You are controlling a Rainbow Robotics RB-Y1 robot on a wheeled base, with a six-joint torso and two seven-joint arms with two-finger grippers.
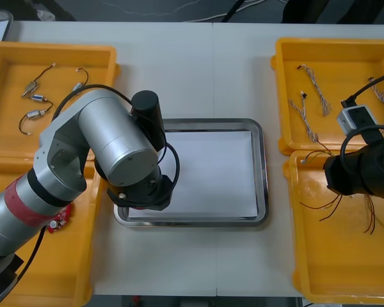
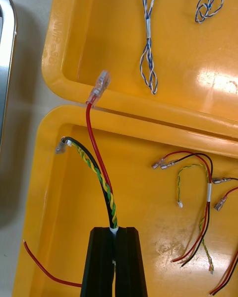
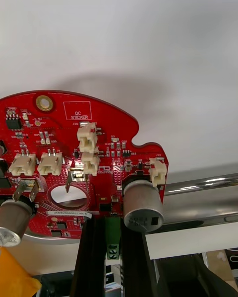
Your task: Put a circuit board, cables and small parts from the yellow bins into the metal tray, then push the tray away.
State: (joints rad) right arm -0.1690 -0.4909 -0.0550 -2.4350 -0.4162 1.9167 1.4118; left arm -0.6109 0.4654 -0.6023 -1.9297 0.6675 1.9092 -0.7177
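My left gripper is shut on a round red circuit board, gripping its green connector. The board hangs over the white inside of the metal tray, just past the tray's shiny rim. In the front view the left arm covers part of the tray's left side. My right gripper is shut on a red and yellow cable with a black strand. It holds the cable above the near right yellow bin, and the right arm reaches over that bin.
Twisted blue and white cables lie in the far right bin. More red and yellow cables lie in the near right bin. Small metal parts sit in the far left bin. Another red board peeks out in the near left bin.
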